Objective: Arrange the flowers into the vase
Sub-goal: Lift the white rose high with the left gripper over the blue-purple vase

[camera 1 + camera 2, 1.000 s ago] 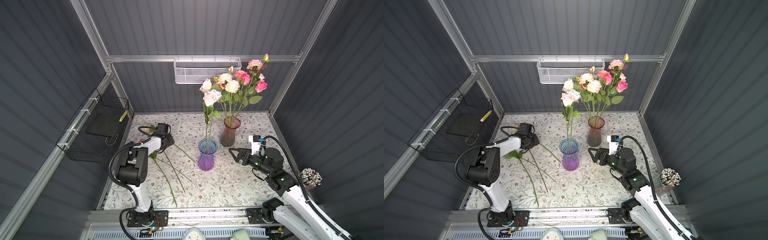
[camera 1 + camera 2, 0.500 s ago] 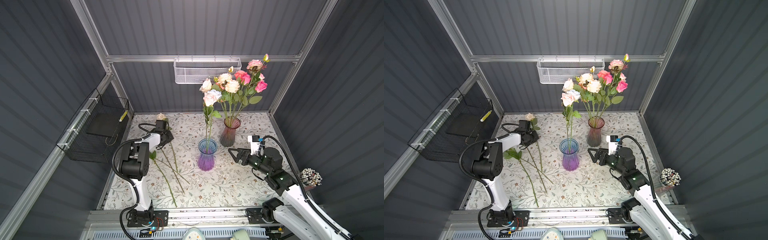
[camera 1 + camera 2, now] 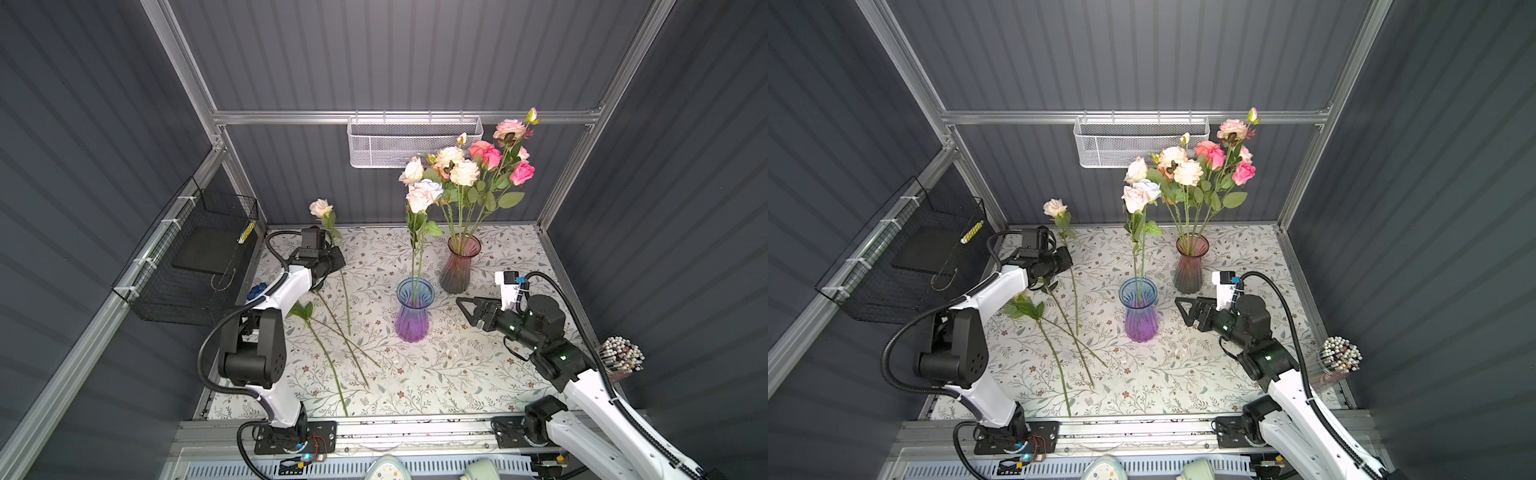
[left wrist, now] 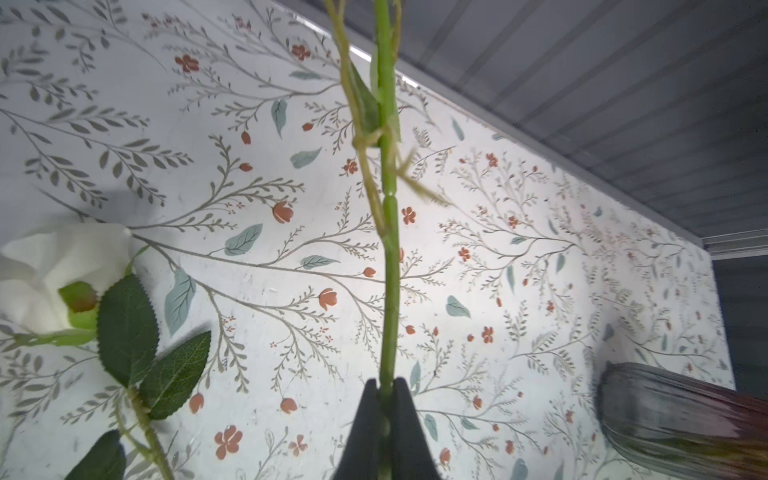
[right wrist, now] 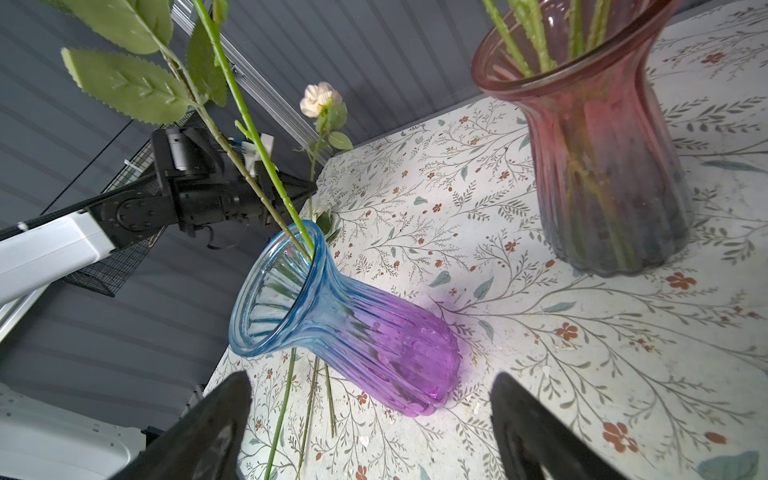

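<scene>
Stem caught: the left gripper [image 4: 385, 395], open a second ago, is now pinching the cream rose [image 3: 320, 207].
The bloom is rising at the back left of the mat [image 3: 457, 374]; the blue-purple vase [image 3: 413, 309] is standing mid-table, with the right gripper [image 3: 467, 309] gaping beside it.

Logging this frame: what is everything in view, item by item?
blue-purple vase: one, table centre, pale roses in it
red vase: one, behind it to the right, fuller pink, coral and cream bunch
held rose: one, cream, left rear
loose flowers: at least two, green stems, lying left of the vases
white mesh basket: one, back rail
black wire basket: one, left wall
cup of sticks: one, white-tipped, right edge
left gripper: shut on the held rose's stem
right gripper: open, beside the blue-purple vase, not touching
</scene>
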{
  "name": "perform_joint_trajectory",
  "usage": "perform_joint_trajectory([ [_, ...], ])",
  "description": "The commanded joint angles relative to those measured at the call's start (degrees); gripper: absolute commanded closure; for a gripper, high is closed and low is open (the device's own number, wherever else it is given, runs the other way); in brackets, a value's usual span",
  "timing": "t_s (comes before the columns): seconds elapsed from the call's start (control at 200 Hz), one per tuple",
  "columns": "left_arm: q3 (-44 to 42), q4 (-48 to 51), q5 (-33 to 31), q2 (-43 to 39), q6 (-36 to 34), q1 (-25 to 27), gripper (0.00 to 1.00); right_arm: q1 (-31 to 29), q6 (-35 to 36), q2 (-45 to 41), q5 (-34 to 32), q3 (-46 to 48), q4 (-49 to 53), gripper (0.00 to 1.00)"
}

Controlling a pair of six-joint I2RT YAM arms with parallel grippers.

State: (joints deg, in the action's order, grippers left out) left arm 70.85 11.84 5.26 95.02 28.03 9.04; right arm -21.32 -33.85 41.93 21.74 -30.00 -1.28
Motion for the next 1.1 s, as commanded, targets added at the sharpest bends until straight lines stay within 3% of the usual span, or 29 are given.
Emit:
perform_joint_trajectory([
  [0.0, -2.5, -0.4, 1.5, -6.9, 0.0, -0.2, 1.0, 0.1, 0.3, -0.7, 1.1, -1.0, 0.3, 0.09],
  [0.355, -13.2, -12.1, 10.9, -30.5, -4.3, 1.4, 1.0, 0.1, 2.0, -0.8, 1.5, -5.3, 4.1, 0.09],
  [0.515, -11.7, -14.8, 11.6, -36.5, -8.2, 5.4, 1.0, 0.1, 2.8, -1.4, 0.3, -6.1, 5.1, 0.09],
  [0.9, 4.8, -19.9, 13.2, -32.0, -14.4, 22.3, 1.0, 0.1, 2.7, -1.4, -0.3, -7.9, 5.0, 0.1],
  [1.095, 8.4, -22.1, 13.2, -29.4, -15.9, 28.5, 1.0, 0.0, 2.6, -2.3, -1.0, -7.2, 5.7, 0.1],
])
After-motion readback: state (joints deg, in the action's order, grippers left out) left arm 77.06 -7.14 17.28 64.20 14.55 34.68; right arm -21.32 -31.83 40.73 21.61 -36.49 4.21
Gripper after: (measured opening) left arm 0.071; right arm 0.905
